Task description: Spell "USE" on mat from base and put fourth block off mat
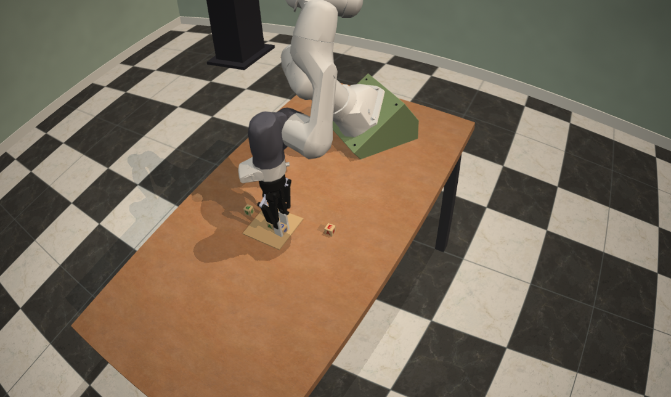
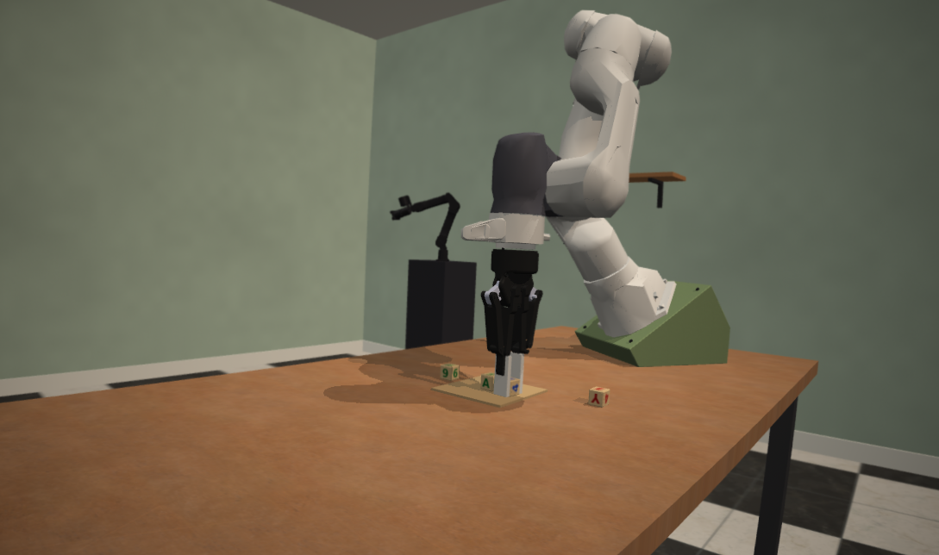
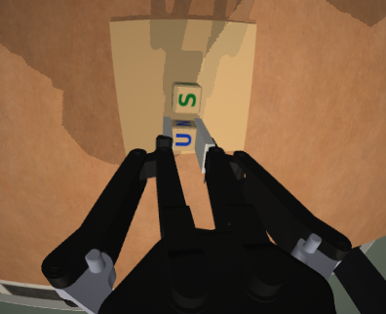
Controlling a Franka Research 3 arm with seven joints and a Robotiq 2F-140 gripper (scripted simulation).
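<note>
My gripper (image 1: 281,227) (image 2: 510,386) (image 3: 181,129) points down at the mat (image 1: 278,241) (image 2: 459,393) (image 3: 135,73), shut on the U block (image 1: 284,227) (image 2: 516,386) (image 3: 183,142), with one pad on each side of it. The U faces up, near one edge of the mat. The S block (image 1: 269,225) (image 2: 486,382) (image 3: 186,99) lies on the mat beside it, S up, a small gap away, outside the fingers. The E block (image 1: 329,227) (image 2: 598,396) lies off the mat on the table, E up.
The fourth block (image 1: 249,209) (image 2: 449,372) lies off the mat on the table, on the side away from the E block; its top letter is not readable. The green robot base (image 1: 389,126) (image 2: 693,334) stands at the table's far end.
</note>
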